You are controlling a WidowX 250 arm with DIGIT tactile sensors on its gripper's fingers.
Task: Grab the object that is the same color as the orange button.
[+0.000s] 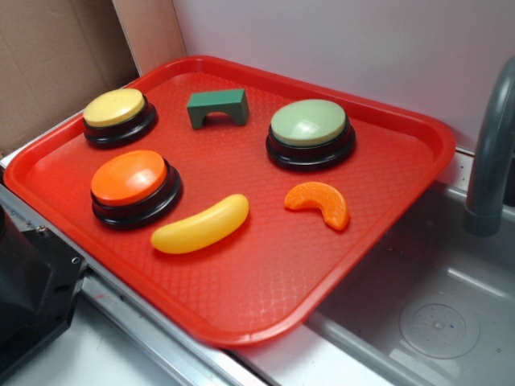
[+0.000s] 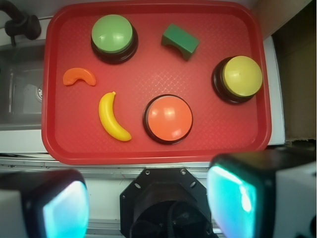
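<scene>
**Nothing grasped yet: the orange segment lies free on the tray**

We judge the task as barely begun. In the wrist view our gripper hangs high above the near edge of the red tray, its two pads standing wide apart at the bottom of the frame with nothing between them, so the jaws are open and empty. All that remains is the whole job: travel over, descend, close, lift.

The orange button sits near the tray's middle in the wrist view. Our target, the orange toy segment, lies at about ten o'clock from it, well apart, with the yellow banana between the two. The green-topped button stands near the segment at roughly one o'clock. The yellow-topped button and the green block lie off on the far side.

The segment is a small glossy crescent, ridged into sections, lying flat and touching nothing. We expect its slick curve to need a centred pinch.
</scene>
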